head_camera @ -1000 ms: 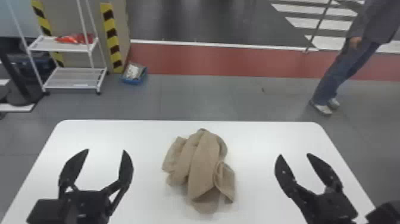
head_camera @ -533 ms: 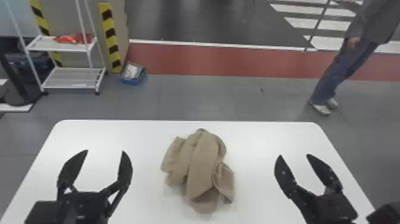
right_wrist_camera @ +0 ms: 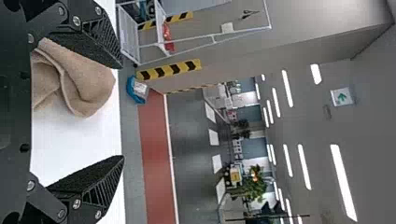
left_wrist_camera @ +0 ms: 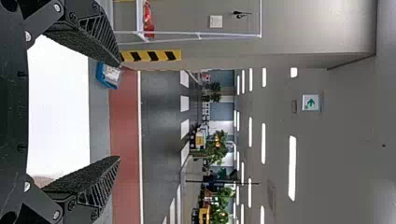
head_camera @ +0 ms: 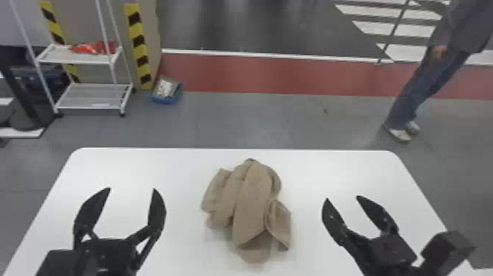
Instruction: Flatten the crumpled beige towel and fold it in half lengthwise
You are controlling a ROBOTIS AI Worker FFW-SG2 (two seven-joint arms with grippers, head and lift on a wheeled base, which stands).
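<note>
The beige towel (head_camera: 253,205) lies crumpled in a loose heap at the middle of the white table (head_camera: 176,169). To its left, my left gripper (head_camera: 132,189) stands open with nothing between its fingers. My right gripper (head_camera: 342,198) is open too, on the towel's right side, not touching it. In the left wrist view, the left gripper (left_wrist_camera: 119,111) has its fingers wide apart, and a small edge of the towel (left_wrist_camera: 41,181) shows beside one finger. In the right wrist view, the towel (right_wrist_camera: 84,86) appears beyond the open right gripper (right_wrist_camera: 123,112), partly hidden behind a finger.
Behind the table's far edge stand a white wire shelf (head_camera: 88,96) and a blue bin (head_camera: 165,91) on the grey floor. Striped posts rise beside the shelf.
</note>
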